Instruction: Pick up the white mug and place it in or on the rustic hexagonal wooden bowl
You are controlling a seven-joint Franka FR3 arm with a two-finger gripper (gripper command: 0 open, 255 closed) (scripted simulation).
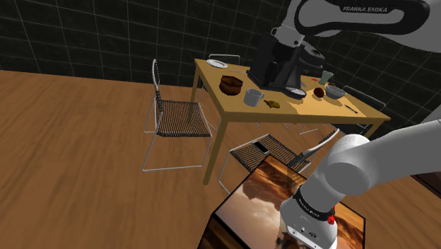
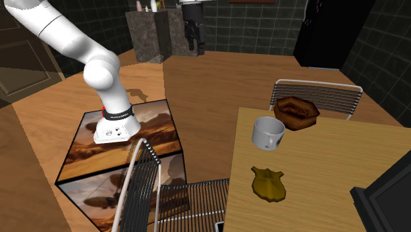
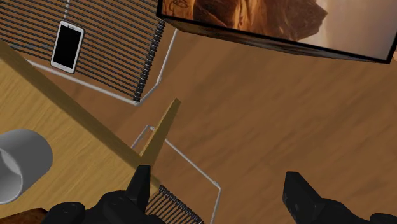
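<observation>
Standing wide apart with nothing between them, the fingers of the gripper (image 3: 217, 183) hang over the wooden floor (image 3: 267, 108), just off the long edge of the table (image 3: 70, 127). The white mug (image 3: 19, 162) sits upright near that edge, apart from the fingers. Just beside it, nearer the table's short edge, rests the brown hexagonal bowl (image 2: 296, 112). A phone (image 3: 67, 44) lies on a chair seat (image 3: 108, 51).

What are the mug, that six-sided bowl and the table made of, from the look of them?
Plain white mug: smooth, no texture; maybe ceramic, cannot tell. Dark brown hexagonal bowl: looks like rough wood, mottled streaks. Light brown table: wood, matte, faint grain lines.
</observation>
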